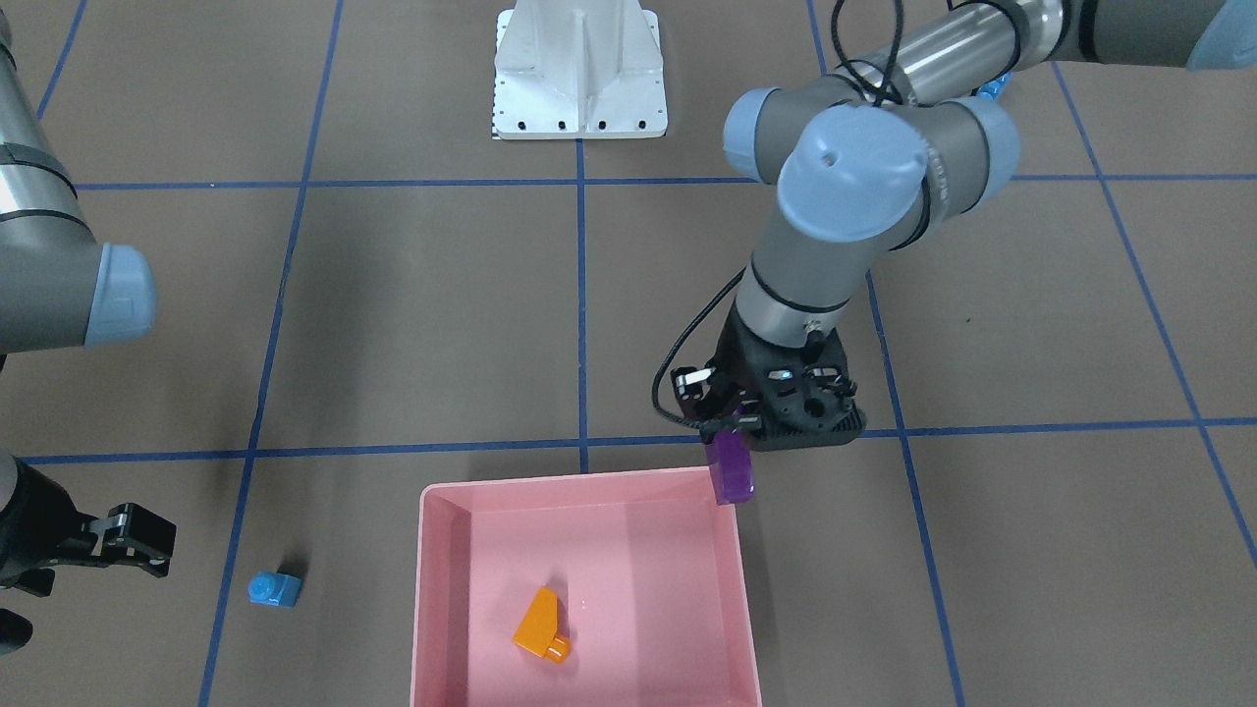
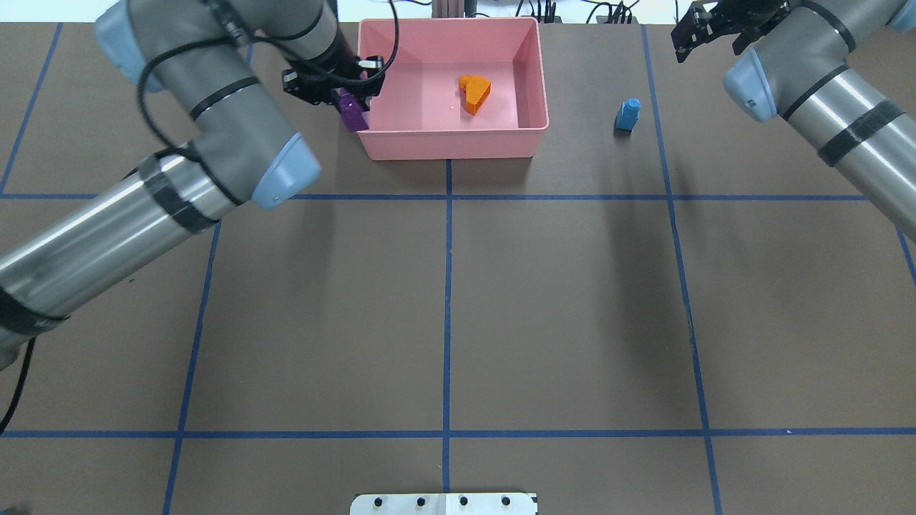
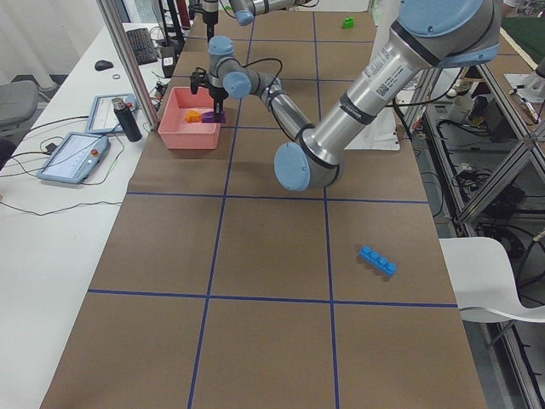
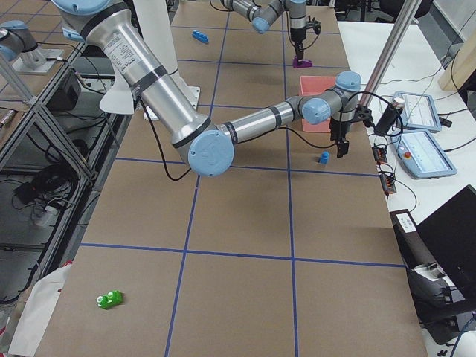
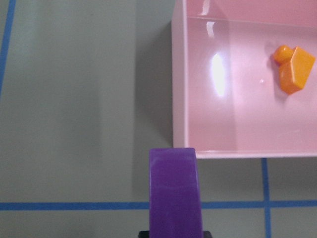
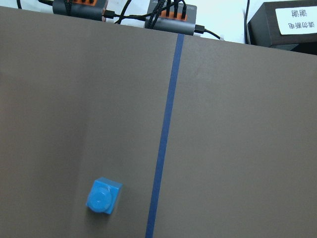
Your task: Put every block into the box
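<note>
Seemingly smooth, elongated purple block (image 5: 173,191).

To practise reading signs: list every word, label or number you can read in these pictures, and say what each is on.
"请勿断电" (probably; it is upside down): white label on a black box.
Sticker on the left arm: too small to read.
Tablet screen: too small to read.
None on the purple block or the bin.

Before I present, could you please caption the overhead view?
Left gripper holds purple block beside pink box; orange block inside, blue block outside.
</note>
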Controlling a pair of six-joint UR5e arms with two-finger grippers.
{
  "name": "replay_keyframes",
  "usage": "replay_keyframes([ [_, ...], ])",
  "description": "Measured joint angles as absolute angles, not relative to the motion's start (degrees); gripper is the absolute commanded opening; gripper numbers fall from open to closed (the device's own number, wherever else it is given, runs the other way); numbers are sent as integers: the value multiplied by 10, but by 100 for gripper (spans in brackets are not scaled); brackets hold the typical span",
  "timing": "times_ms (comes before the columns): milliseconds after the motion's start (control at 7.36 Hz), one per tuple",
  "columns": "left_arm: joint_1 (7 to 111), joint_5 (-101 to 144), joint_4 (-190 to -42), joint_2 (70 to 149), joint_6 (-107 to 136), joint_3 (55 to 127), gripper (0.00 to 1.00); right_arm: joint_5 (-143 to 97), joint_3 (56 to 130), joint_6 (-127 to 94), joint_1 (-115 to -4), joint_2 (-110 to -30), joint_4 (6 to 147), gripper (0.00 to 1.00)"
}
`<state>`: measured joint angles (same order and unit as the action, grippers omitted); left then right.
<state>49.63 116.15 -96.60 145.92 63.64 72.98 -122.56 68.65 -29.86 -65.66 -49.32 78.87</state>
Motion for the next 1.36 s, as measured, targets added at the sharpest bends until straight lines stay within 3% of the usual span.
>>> replay_keyframes([
  [136,502,1162,-976,1523,641,631,0,-1225,669,-299,-654,-484,782,100],
  [272,506,1162,-994,1562,644,558,29,-1219,656,-303,-645,-476,780,100],
  [408,505,1162,-1008,1581,643,517,99,-1207,645,-317,-633,-469,779,100],
  [1358,486,1161,-1034,1589,583,509,100,-1118,590,-503,-561,-466,681,97],
])
